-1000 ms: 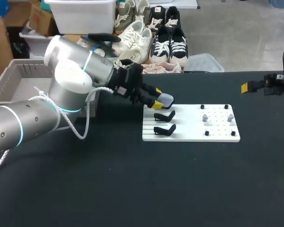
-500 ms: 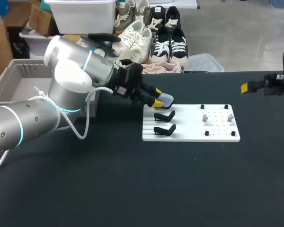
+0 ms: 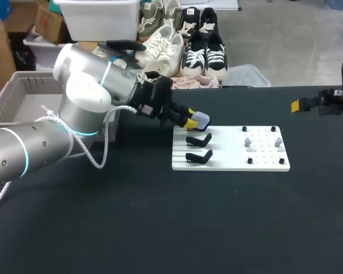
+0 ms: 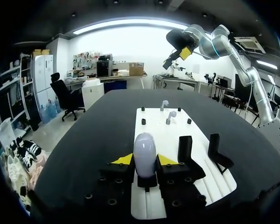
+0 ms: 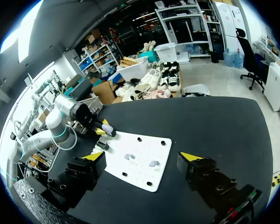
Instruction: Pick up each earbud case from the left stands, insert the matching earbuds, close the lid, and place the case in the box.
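Our left gripper (image 3: 191, 122) clamps the earbud case (image 3: 201, 119) at the white board's (image 3: 263, 164) far-left stand. We should lift straight up, grip square. Our right gripper (image 5: 143, 157) hangs spread, well off the white board.

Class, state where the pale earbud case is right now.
In the head view, the earbud case is clamped in the left gripper at the white board's far left corner, just behind two empty black stands.
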Robot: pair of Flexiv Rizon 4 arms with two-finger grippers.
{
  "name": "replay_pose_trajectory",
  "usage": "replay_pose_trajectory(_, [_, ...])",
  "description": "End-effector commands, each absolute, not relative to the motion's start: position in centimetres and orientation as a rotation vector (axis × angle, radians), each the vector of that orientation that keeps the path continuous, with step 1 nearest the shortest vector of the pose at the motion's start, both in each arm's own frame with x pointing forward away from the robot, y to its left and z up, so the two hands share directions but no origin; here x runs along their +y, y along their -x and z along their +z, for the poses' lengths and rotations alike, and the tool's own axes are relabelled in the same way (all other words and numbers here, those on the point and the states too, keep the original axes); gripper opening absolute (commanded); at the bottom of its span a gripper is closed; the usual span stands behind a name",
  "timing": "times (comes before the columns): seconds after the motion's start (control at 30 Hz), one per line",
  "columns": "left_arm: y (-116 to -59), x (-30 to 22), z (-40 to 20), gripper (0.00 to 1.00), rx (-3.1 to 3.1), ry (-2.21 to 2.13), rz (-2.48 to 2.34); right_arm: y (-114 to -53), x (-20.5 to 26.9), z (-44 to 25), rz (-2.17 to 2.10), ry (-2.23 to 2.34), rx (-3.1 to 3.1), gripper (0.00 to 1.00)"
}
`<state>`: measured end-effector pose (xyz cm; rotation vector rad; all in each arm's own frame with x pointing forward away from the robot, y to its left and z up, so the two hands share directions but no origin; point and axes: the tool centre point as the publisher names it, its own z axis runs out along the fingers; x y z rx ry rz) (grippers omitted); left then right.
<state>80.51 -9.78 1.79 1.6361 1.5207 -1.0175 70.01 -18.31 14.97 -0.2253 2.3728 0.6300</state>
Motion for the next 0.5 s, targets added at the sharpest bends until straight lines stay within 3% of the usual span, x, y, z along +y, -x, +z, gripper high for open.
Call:
replay_pose_trajectory(0.03, [-80.3,-9.7,1.7,0.22,1.518,-1.632,-1.016,-70.1,-18.4,14.9,0.635,0.23,2.372,1.0])
replay_pose_trajectory(0.1, [-80.2,-9.7,1.8,0.15,1.516,-1.628,-1.018,-70.1,-18.4,14.9,0.635,0.23,2.372,1.0])
replay_pose_trajectory(0.17, [-80.1,-9.6,2.0,0.0,1.515,-1.621,-1.018,-70.1,-18.4,14.9,0.635,0.23,2.372,1.0])
replay_pose_trajectory(0.5, [-79.0,-8.2,4.6,0.0,1.492,-1.539,-1.043,-70.1,-18.4,14.9,0.635,0.23,2.372,1.0])
